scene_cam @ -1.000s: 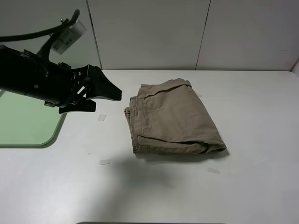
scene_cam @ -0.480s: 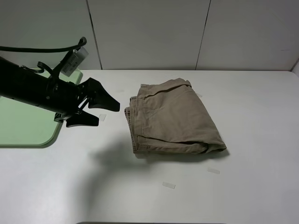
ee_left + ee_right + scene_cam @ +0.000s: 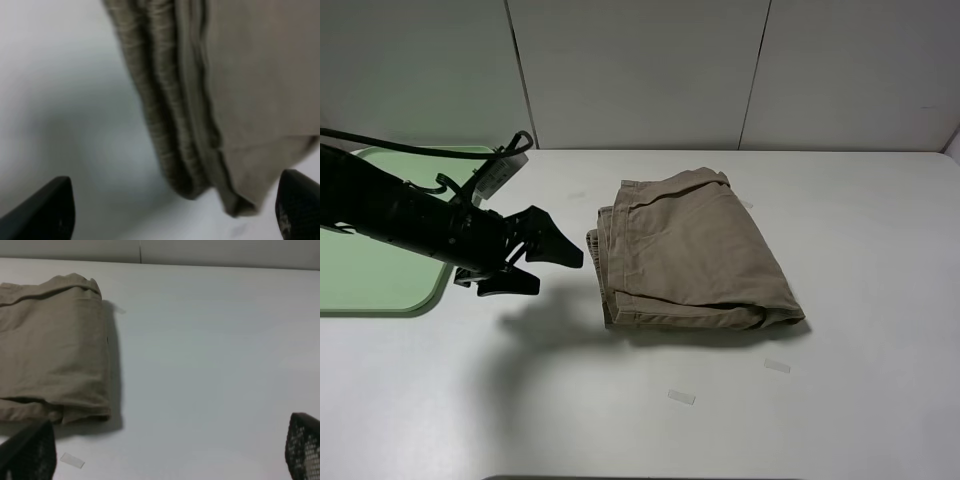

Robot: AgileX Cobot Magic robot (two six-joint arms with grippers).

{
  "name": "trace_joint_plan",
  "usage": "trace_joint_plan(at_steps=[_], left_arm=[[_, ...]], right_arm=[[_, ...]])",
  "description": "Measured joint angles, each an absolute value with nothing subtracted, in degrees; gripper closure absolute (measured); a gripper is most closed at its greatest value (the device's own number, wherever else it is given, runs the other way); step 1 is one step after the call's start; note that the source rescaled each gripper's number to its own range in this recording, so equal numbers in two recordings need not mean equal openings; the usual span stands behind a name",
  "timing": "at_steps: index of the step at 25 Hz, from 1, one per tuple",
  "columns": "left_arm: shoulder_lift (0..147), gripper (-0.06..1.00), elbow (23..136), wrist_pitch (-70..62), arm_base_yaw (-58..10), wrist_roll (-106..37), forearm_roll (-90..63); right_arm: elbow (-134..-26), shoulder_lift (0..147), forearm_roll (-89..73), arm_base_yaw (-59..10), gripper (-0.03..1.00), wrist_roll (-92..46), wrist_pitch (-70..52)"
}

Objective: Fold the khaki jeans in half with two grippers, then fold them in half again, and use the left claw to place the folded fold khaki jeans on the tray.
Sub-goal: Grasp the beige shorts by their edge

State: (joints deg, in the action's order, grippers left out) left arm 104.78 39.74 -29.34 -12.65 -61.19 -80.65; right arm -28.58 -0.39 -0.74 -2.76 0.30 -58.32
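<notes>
Exterior high view: the khaki jeans lie folded into a thick, roughly square bundle near the middle of the white worktop, not on the tray.
Cloth: matte tan cotton with soft edges. Stacked layers show along the side facing the left claw, and a rolled fold runs along the near edge.
Left wrist view: the gathered waistband shows as puckered, ribbed ridges lying beside a flat stitched seam; the picture is somewhat blurred.
Left arm: black and slim, trailing a cable, ending in angular pointed fingers. It sits low over the worktop, just beside the bundle's layered edge and apart from it.
Left jaws: spread wide and holding nothing; both black tips frame the cloth's corner.
Right wrist view: the right gripper shows only here, with black fingers and a gridded pad surface.
Right jaws: wide apart and empty, not touching the jeans.
Tray shape: flat light-green plastic with a rounded corner and a low rim, at the worktop's left edge, partly behind the arm.
Litter: two small translucent tape scraps, rectangular, lie on the worktop in front of the bundle.
</notes>
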Motion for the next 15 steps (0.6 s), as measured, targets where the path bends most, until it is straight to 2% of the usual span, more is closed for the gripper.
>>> trace_joint_plan(at_steps=[15], left_arm=[[112.49, 0.16, 47.75, -27.67, -14.67, -62.86, -80.99]], right_arm=[[-28.58, -0.39, -0.74, -2.76, -0.03, 0.30, -58.32]])
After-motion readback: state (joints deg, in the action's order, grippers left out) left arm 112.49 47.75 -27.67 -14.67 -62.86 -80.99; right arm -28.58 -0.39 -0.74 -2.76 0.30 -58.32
